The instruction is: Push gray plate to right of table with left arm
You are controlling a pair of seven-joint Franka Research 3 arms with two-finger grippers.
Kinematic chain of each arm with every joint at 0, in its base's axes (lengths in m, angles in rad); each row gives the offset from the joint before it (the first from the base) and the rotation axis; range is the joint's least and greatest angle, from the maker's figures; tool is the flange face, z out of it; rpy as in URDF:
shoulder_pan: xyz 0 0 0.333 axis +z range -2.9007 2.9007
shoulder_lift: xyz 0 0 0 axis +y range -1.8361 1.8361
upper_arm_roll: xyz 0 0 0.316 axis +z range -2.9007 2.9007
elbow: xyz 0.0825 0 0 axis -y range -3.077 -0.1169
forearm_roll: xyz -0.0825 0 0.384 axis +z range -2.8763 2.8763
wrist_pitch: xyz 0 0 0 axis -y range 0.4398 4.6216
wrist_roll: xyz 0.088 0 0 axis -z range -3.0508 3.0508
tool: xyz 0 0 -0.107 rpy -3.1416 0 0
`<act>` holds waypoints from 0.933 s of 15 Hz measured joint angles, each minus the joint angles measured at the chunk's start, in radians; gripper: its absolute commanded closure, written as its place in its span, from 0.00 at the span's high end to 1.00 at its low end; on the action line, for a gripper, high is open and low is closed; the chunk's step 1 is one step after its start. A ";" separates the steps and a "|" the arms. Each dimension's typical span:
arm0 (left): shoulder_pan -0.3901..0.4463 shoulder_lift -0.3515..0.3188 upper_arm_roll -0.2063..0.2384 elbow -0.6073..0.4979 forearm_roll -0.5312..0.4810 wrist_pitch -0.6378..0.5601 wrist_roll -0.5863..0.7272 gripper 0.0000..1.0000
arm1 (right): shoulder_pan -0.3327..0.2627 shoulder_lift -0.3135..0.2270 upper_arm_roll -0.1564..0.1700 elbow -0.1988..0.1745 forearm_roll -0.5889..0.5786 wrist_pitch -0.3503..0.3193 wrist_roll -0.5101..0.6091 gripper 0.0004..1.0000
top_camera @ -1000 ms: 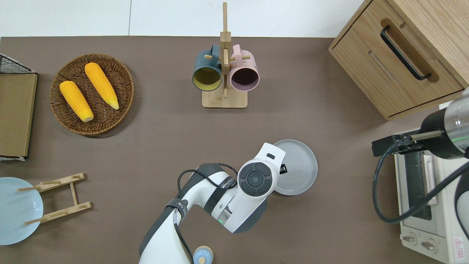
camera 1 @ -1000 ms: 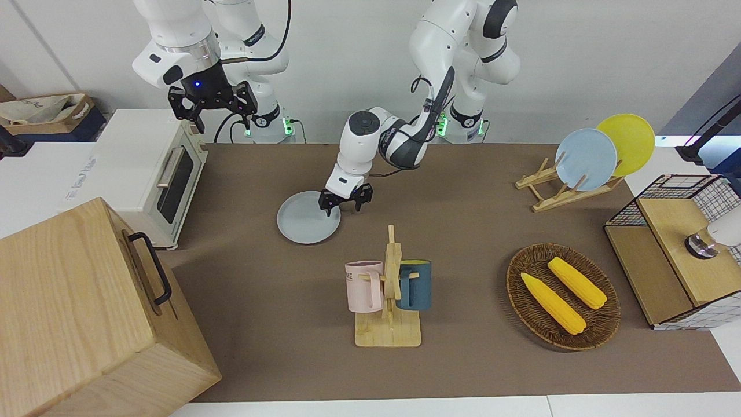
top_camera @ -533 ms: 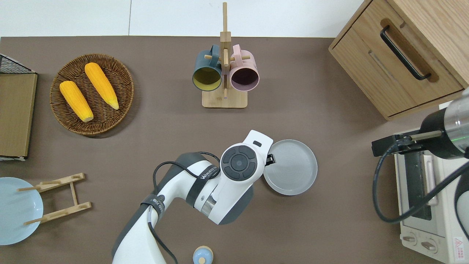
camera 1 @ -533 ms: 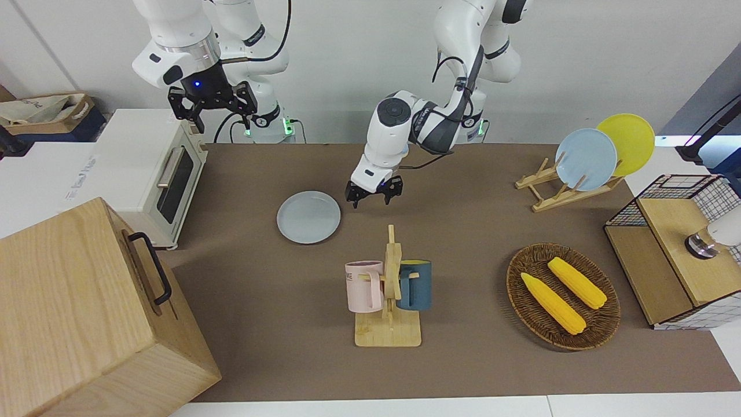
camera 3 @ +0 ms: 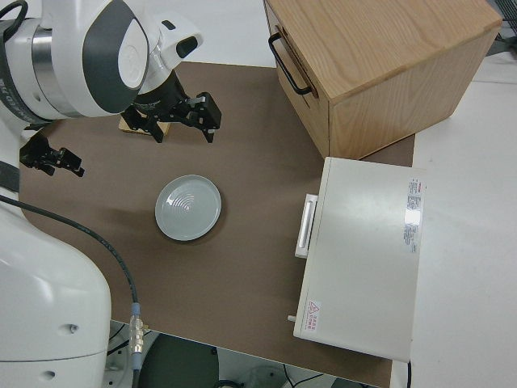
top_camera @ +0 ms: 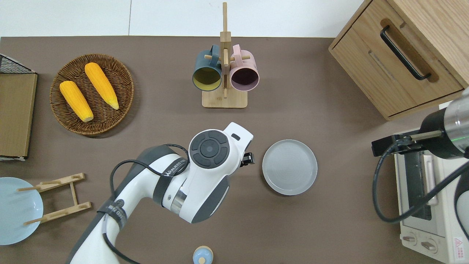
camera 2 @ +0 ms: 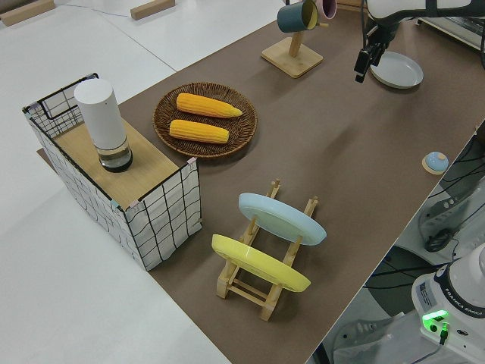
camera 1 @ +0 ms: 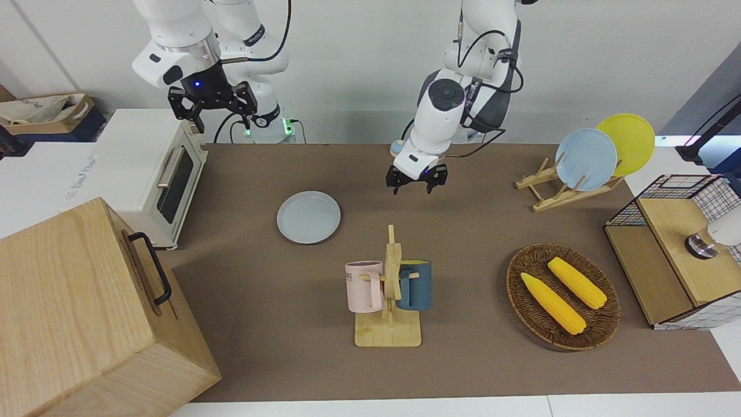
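The gray plate (camera 1: 308, 217) (top_camera: 290, 167) (camera 2: 398, 70) (camera 3: 188, 208) lies flat on the brown table (camera 1: 260, 324) (top_camera: 329, 91), nearer to the robots than the mug stand, toward the right arm's end. My left gripper (camera 1: 417, 182) (top_camera: 249, 159) (camera 2: 365, 64) (camera 3: 52, 158) is open and empty. It hangs in the air over bare table, a short gap from the plate's rim on the left arm's side, not touching it. My right gripper (camera 1: 213, 107) (camera 3: 179, 117) is open and parked.
A mug stand (camera 1: 389, 289) (top_camera: 224, 73) holds a pink and a blue mug. A basket with corn (top_camera: 91, 93), a plate rack (camera 1: 584, 159), a wire crate (camera 1: 677, 249), a wooden cabinet (top_camera: 403, 55), a toaster oven (top_camera: 428, 198) and a small blue knob (top_camera: 202, 255) stand around.
My left gripper has lifted off the gray plate's rim and drawn back toward the left arm's end, rising. The plate has stayed where it lay. The right arm has not moved.
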 measured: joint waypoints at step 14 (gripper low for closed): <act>0.271 -0.109 0.032 0.214 0.077 -0.299 0.317 0.99 | 0.000 0.000 0.000 0.000 0.000 0.000 0.000 0.98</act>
